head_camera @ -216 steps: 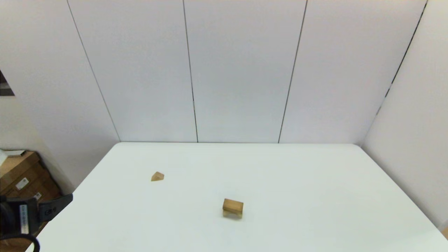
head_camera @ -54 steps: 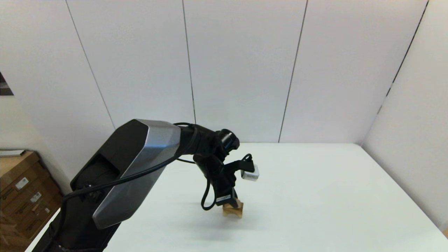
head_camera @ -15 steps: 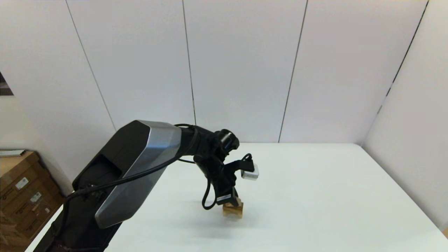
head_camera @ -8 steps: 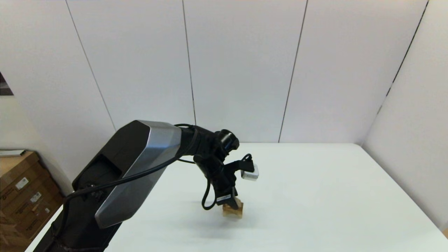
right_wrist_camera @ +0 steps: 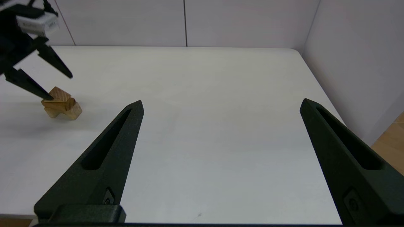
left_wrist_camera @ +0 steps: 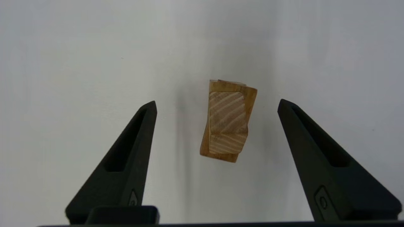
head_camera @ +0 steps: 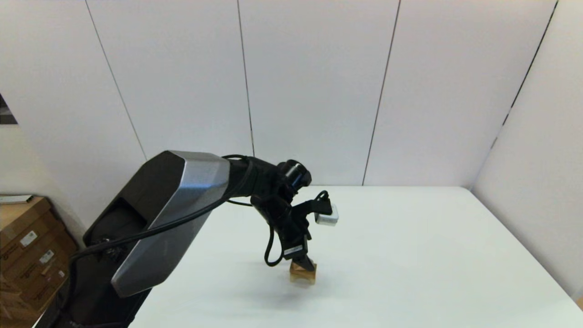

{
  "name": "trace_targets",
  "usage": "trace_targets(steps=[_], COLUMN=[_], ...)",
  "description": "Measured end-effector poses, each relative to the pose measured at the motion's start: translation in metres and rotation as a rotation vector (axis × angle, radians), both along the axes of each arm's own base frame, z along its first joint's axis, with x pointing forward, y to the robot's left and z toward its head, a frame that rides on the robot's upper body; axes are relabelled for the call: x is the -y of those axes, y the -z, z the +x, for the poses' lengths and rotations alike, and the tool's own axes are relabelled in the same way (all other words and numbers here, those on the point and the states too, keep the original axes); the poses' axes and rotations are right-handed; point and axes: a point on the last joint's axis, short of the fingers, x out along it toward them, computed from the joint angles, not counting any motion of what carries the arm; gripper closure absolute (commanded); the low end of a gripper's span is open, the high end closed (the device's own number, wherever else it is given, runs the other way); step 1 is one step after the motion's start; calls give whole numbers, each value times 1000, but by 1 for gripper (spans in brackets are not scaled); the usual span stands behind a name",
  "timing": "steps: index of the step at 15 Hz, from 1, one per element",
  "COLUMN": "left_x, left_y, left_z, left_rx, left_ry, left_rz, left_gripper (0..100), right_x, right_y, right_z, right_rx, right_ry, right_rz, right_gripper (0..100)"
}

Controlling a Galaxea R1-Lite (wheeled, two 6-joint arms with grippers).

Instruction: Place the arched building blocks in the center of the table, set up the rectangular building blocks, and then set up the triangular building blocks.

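Change: since half a second ago we see our left arm lifted a little, its gripper now clear above the block pile rather than down on it; the blocks sit where they were.
Left gripper [left_wrist_camera: 217, 105]: we hold it just above the stack, jaws spread wide, one finger on each side of the wood and touching neither.
Rectangular building blocks [left_wrist_camera: 228, 112]: lies on top of the arch, turned a little askew to it, with the triangle on it.
Arched building blocks [right_wrist_camera: 63, 110]: stands on the worktop beneath the bar, near the middle and slightly to the near side; we can make out the cut-out under it from our right wrist camera.
Triangular building blocks: on top of the stack, partly hidden behind our left gripper in the head view.
Right gripper [right_wrist_camera: 221, 105]: parked off the near right edge, jaws wide apart, holding nothing.
Worktop [head_camera: 410, 255]: white, with the stack's shadow falling just to its left.
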Motion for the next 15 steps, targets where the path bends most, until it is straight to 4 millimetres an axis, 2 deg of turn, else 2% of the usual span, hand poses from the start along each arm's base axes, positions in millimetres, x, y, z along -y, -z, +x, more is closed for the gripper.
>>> trace_targets(steps=[3,6,8,10,12,15], left_x=[-8,-28,-46,-72,-105,-165], left_y=[-48,-119,-175,-233,-283,-337], left_z=[-7,-27,-52,-88,-134,-210], left_rx=[33,70,89,122,175,292], left_ry=[-47,-105,-177,-240,-279,-328], left_rz=[-64,-157,-248,-344,-429,-544], left_gripper=[0,0,0,0,0,0], right_x=[0,0,0,0,0,0], right_y=[0,0,0,0,0,0], right_z=[0,0,0,0,0,0], right_rx=[1,0,0,1,0,0], right_ry=[0,0,0,0,0,0], right_rz=[0,0,0,0,0,0], right_gripper=[0,0,0,0,0,0])
